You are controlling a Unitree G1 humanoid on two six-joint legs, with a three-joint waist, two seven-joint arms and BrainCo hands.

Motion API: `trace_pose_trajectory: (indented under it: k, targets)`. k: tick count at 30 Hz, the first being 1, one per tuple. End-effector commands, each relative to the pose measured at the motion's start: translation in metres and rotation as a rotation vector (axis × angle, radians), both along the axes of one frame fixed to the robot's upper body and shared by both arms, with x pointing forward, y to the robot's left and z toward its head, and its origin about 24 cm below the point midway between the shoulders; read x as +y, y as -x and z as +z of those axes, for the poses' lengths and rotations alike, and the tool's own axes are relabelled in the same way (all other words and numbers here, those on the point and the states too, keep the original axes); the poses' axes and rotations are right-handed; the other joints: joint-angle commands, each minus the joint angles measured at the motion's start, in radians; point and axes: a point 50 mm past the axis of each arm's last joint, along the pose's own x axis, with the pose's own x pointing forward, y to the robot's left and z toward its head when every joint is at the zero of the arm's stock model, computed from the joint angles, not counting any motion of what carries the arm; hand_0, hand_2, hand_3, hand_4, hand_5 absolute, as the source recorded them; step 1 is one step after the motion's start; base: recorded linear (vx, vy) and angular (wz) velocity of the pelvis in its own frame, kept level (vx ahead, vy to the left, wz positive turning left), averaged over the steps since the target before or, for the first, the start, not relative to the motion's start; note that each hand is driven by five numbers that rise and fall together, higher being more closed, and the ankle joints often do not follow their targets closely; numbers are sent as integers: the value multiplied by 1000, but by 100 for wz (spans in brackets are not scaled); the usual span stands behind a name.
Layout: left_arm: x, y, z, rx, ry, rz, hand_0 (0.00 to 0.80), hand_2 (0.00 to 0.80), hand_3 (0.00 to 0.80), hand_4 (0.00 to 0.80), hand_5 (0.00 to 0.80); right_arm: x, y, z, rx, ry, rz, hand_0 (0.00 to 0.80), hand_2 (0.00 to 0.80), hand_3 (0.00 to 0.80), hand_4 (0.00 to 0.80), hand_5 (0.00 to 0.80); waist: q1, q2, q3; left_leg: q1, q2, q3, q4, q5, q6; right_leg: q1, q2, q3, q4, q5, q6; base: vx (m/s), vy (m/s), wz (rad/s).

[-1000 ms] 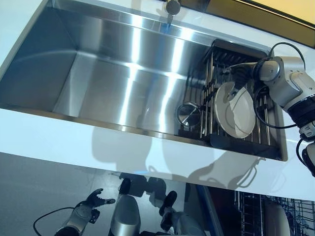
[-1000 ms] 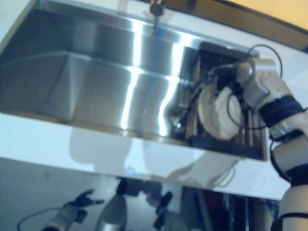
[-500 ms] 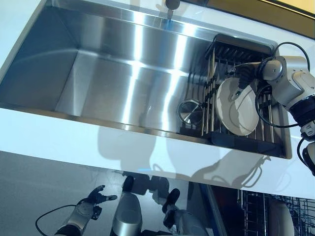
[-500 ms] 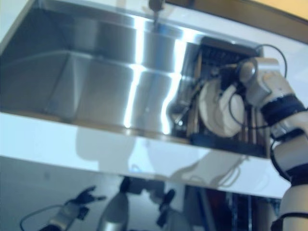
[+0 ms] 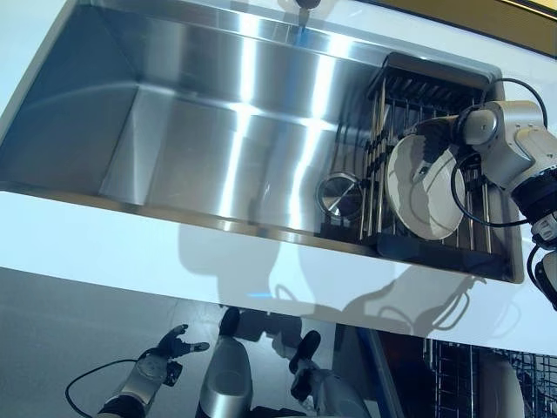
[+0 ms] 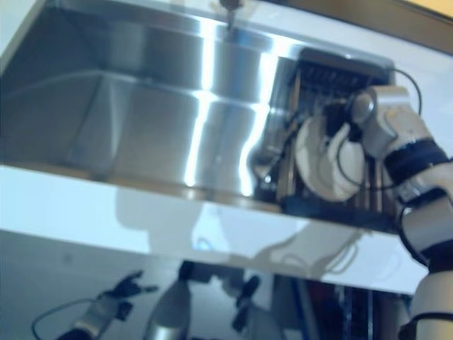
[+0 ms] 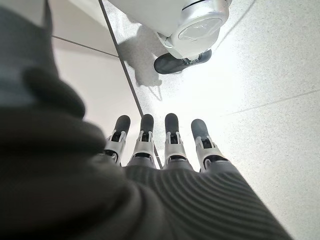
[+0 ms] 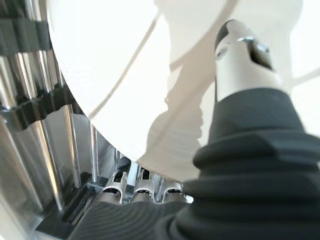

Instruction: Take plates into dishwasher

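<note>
Round white plate (image 5: 424, 185) upright in rack (image 5: 432, 248)

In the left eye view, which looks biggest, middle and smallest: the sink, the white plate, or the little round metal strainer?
1. The sink looks far the biggest.
2. The white plate, standing in the drying rack.
3. The round metal strainer on the sink floor looks smallest.
</note>
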Motion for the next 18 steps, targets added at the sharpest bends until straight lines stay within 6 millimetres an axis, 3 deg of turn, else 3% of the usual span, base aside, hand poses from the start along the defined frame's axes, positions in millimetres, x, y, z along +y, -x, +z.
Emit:
trace_pose_trajectory:
  k: [1, 2, 4, 5, 18]
  targets:
    - [-3, 2, 0, 2, 11, -24, 0, 0, 0, 0, 0, -12, 7, 41, -80, 88, -45, 0, 0, 0, 0, 0, 49, -15, -12, -36, 25, 14, -54, 105, 12, -60, -45, 1, 222, -81, 5, 0, 0, 0]
    - [-3, 2, 0, 2, 10, -24, 0, 0, 0, 0, 0, -12, 7, 41, -77, 88, -43, 0, 0, 0, 0, 0, 49, -16, -12, -36, 25, 14, -55, 105, 13, -60, -45, 1, 222, -81, 5, 0, 0, 0]
    - [-2, 2, 0, 2, 9, -24, 0, 0, 0, 0, 0, -10, 6, 39, -69, 88, -36, 449, 449, 449, 449, 449, 50, -18, -11, -37, 25, 14, -56, 105, 14, -61, -43, 1, 222, -80, 5, 0, 0, 0]
    - [-2, 1, 0, 0, 8, -22, 0, 0, 0, 0, 0, -9, 7, 40, -67, 90, -29, 800, 800, 800, 800, 800, 50, -20, -9, -37, 26, 14, -57, 106, 14, -62, -43, 2, 222, -79, 5, 0, 0, 0]
    - [-2, 0, 1, -6, 5, -15, 0, 0, 0, 0, 0, -2, 7, 42, -73, 85, -6, 800, 800, 800, 800, 800, 50, -30, -9, -37, 26, 17, -62, 106, 15, -60, -40, 3, 212, -76, 7, 0, 0, 0]
